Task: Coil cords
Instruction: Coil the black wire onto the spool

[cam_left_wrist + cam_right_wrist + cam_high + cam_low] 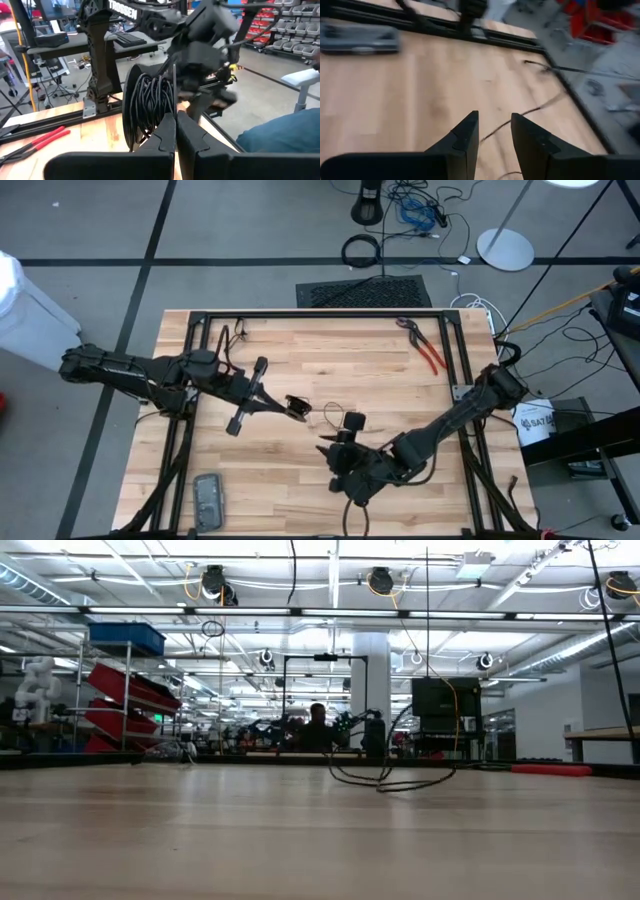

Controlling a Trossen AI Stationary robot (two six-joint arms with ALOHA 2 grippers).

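My left gripper [297,406] sits near the middle of the pale wooden counter [380,370], its two dark fingers [165,137] pressed together. From my left wrist view, a coiled bundle of thin black cord [147,107] stands just past the fingertips, touching or almost touching them; I cannot tell whether any strand is pinched between them.

My right gripper [330,450] hangs over the near middle of the counter, fingers [465,137] apart with a plain gap between them and nothing in it. Beneath that gap a loose thin black strand [520,117] trails across the wood toward the counter's black metal frame [570,92].

In the low view, loops of the thin cord lie on the counter top.

Farther out, red-handled pliers [425,346] lie near the far right corner, well apart from both grippers. A flat grey rectangular device [208,501] rests by the near left edge.
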